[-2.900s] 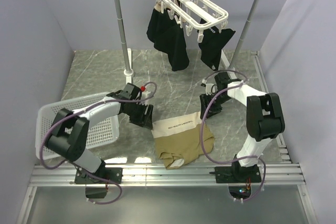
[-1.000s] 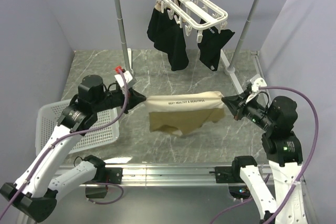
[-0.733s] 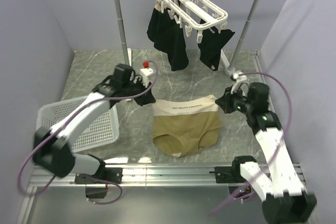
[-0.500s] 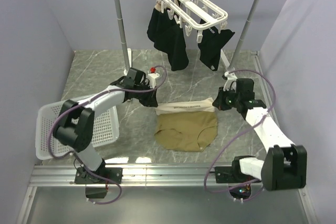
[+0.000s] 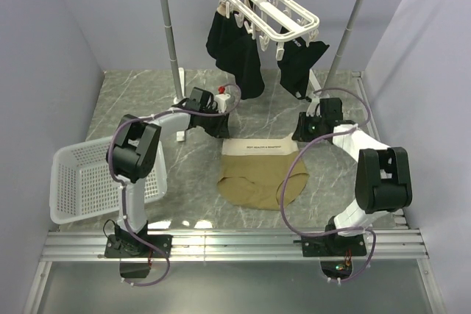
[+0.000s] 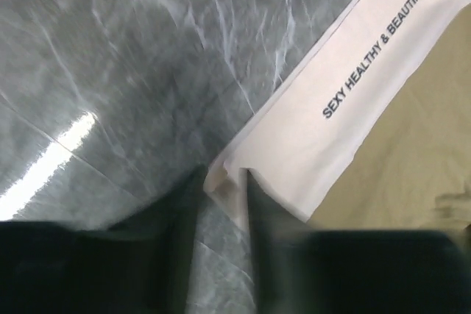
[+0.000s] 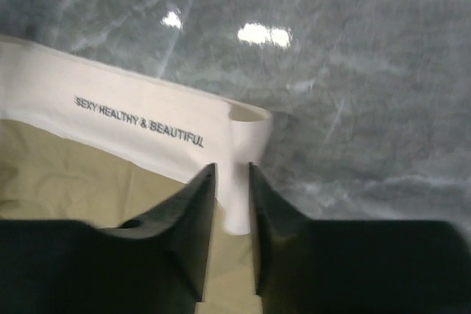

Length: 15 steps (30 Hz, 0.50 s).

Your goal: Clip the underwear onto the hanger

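Left fingers [image 6: 180,211] & right fingers [image 7: 191,211] each letting go of one waistband end of tan fabric briefs [image 5: 261,167], lying crosswise below white plastic clip hanger [image 5: 268,9].

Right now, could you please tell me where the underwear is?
In the top view the underwear lies mid-table, its waistband corners being released by the left gripper and right gripper, with the hanger hanging beyond it.

left end effector [image 6: 221,183] fingers blurred; underwear [image 6: 383,108] cut by right edge, lettering [image 5: 265,148] unreadable from above
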Tool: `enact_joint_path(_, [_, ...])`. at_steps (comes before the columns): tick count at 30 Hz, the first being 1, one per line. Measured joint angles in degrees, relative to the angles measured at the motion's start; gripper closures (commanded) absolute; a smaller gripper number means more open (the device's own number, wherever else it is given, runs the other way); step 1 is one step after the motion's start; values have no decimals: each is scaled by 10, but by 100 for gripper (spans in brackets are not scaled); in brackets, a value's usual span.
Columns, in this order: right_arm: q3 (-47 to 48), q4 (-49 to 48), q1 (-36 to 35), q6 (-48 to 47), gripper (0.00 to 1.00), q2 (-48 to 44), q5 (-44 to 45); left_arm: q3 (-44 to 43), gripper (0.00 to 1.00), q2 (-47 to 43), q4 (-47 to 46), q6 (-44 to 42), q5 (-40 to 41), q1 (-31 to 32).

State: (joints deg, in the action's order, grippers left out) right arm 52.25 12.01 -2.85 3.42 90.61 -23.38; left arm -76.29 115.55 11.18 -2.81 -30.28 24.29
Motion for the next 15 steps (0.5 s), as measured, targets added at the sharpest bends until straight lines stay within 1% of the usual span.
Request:
enact_joint_path(1, [13, 4, 1, 2, 62, 7, -1, -10, 53, 5, 3, -1, -5, -3])
enact_joint_path(2, [23, 8, 2, 2, 51, 9, -2, -17, 39, 7, 6, 1, -14, -6])
enact_joint_path(4, [37, 17, 9, 3, 45, 2, -9, -17, 29, -3, 2, 3, -40, -16])
enact_joint_path(7, [61, 48, 25, 0, 44, -30, -21, 6, 28, -44, -2, 5, -76, -31])
enact_joint_path(8, [66, 57, 31, -2, 40, -48, -27, 23, 28, -70, 1, 4, -87, -36])
enact_joint_path(10, [67, 70, 42, -7, 37, -91, -32, 57, 27, -130, 1, 4, -103, -47])
enact_joint_path(12, [67, 83, 52, -18, 37, -151, -37, 93, 26, -207, -2, 3, -114, -56])
enact_joint_path(14, [67, 88, 58, -27, 37, -203, -40, 127, 23, -291, -29, 2, -119, -58])
enact_joint_path(15, [67, 89, 59, -30, 37, -228, -42, 137, 22, -318, -44, 3, -120, -57])
